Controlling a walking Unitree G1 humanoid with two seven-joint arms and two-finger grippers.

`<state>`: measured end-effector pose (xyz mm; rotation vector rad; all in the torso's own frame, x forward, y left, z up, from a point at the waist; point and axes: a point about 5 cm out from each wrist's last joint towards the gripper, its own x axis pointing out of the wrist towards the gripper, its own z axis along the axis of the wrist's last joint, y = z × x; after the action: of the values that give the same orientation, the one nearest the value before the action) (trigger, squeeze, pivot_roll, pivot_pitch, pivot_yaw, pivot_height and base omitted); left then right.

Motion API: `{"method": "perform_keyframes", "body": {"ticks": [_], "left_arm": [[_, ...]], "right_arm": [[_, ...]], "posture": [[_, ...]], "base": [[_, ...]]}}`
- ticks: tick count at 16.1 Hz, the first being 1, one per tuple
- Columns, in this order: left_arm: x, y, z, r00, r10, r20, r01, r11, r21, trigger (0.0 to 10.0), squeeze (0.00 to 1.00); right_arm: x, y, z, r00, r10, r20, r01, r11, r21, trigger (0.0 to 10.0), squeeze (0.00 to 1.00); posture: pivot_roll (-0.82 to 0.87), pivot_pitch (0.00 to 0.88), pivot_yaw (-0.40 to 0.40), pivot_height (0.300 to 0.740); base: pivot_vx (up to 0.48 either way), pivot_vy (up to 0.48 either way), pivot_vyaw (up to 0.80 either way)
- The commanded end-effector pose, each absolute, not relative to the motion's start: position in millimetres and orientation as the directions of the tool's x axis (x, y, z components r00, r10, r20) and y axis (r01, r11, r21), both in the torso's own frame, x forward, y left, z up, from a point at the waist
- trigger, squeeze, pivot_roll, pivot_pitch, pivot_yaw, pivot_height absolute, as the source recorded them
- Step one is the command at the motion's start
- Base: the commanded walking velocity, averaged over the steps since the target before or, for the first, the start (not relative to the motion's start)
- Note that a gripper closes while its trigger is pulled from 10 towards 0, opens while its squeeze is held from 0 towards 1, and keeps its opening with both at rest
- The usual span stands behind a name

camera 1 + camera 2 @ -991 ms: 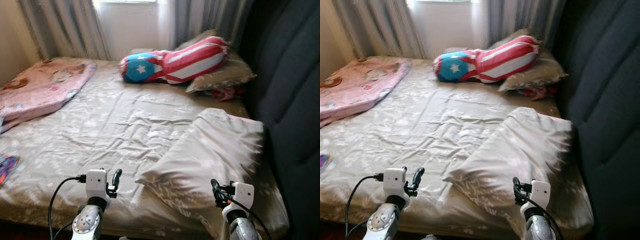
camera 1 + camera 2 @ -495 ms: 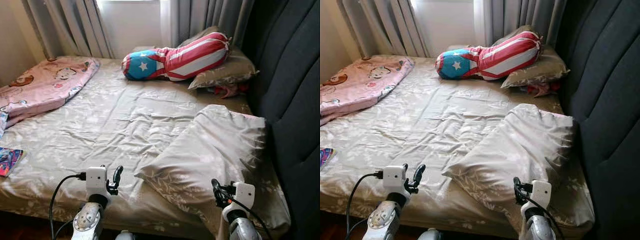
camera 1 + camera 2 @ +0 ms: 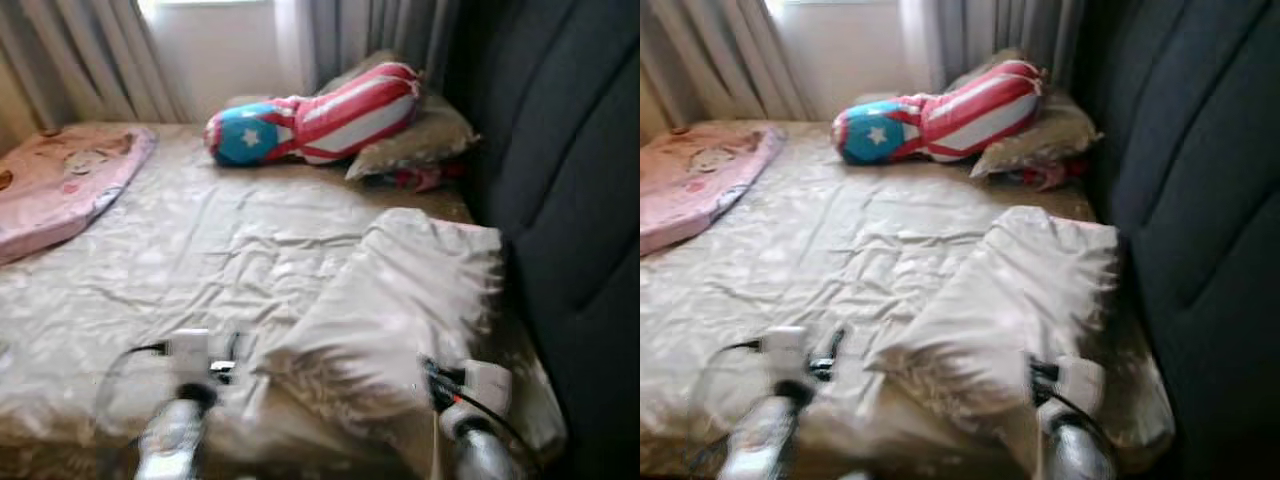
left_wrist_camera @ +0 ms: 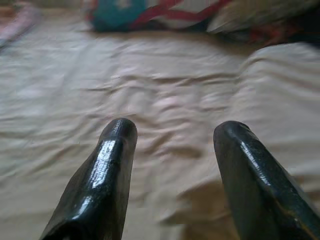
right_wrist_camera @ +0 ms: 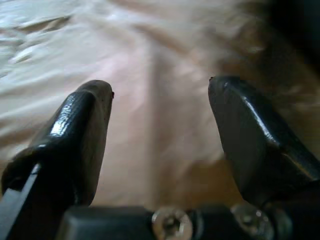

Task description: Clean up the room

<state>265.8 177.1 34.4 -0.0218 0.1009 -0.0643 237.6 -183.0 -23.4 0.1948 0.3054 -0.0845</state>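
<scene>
- Beige, leaf-printed cotton covers nearly everything before me: the rumpled sheet (image 3: pixel 200 260) on the bed and the big pillow (image 3: pixel 400 300) lying askew on it, near the dark padded headboard (image 3: pixel 570 180) on my right.
- That pillow looks like the thing to straighten. Its near corner points toward me, between my two arms, and its far end lies close against the headboard.
- My left gripper (image 4: pixel 172 150) hangs well above the sheet just beside the pillow's near corner, its two black fingers (image 4: pixel 107 165) spread apart with nothing between them.
- My right gripper (image 5: pixel 160 115) is over the pillow's near edge, fingers likewise parted and empty.
- I judge the pillow light, soft and floppy. It will sag and fold if lifted from one point, and the smooth cover may slide through a shallow pinch.
- Best hold, I think, is a deep pinch of cover and filling together at the two near corners, one gripper on each, so it lifts flat.
- At the far end, by the grey curtains (image 3: pixel 360 30), a red, white and blue striped bolster (image 3: pixel 320 115) with a star rests on another beige pillow (image 3: pixel 415 145).
- A pink blanket (image 3: pixel 60 185) lies on the far left of the bed.
- The head views are blurred, so fine detail escapes me.
</scene>
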Motion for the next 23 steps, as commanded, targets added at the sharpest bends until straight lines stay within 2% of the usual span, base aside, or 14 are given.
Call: {"method": "perform_keyframes", "body": {"ticks": [1, 6, 7, 9, 17, 23], "left_arm": [[263.5, 188.1, 34.0, 0.993, -0.043, -0.108, 0.042, 0.999, -0.005, 10.0, 0.0], [264.2, 187.9, 34.4, 0.993, -0.039, -0.108, 0.039, 0.999, -0.004, 10.0, 0.0], [264.3, 188.0, 34.5, 0.993, -0.039, -0.108, 0.039, 0.999, -0.004, 10.0, 0.0], [264.2, 187.9, 34.5, 0.993, -0.042, -0.109, 0.042, 0.999, -0.003, 10.0, 0.0], [261.9, 189.7, 35.2, 0.992, -0.053, -0.11, 0.054, 0.999, 0.005, 10.0, 0.0], [261.8, 192.5, 40.6, 0.993, -0.067, -0.096, 0.07, 0.997, 0.025, 10.0, 0.0]], "right_arm": [[245.0, -173.6, -18.3, 0.959, -0.034, -0.282, 0.092, 0.977, 0.194, 10.0, 0.0], [245.9, -172.7, -19.3, 0.954, -0.021, -0.298, 0.082, 0.978, 0.194, 10.0, 0.0], [245.6, -172.2, -20.8, 0.95, -0.017, -0.313, 0.083, 0.977, 0.197, 10.0, 0.18], [244.8, -173.6, -24.1, 0.938, -0.025, -0.344, 0.1, 0.974, 0.202, 10.0, 1.0], [235.8, -186.2, -44.8, 0.829, -0.049, -0.558, 0.226, 0.94, 0.254, 10.0, 1.0], [241.6, -187.9, -45.0, 0.8, -0.046, -0.598, 0.286, 0.906, 0.312, 10.0, 1.0]], "posture": [[-0.01, 0.0, -0.012, 0.66], [-0.01, 0.0, -0.013, 0.66], [-0.01, 0.0, -0.013, 0.66], [-0.01, 0.0, -0.012, 0.66], [-0.01, 0.0, 0.0, 0.66], [0.02, 0.0, 0.014, 0.66]], "base": [[0.307, 0.0, 0.0], [0.05, 0.0, 0.0], [0.0, 0.0, 0.0], [0.0, 0.0, 0.0], [0.0, 0.0, 0.0], [0.0, 0.0, 0.0]]}}
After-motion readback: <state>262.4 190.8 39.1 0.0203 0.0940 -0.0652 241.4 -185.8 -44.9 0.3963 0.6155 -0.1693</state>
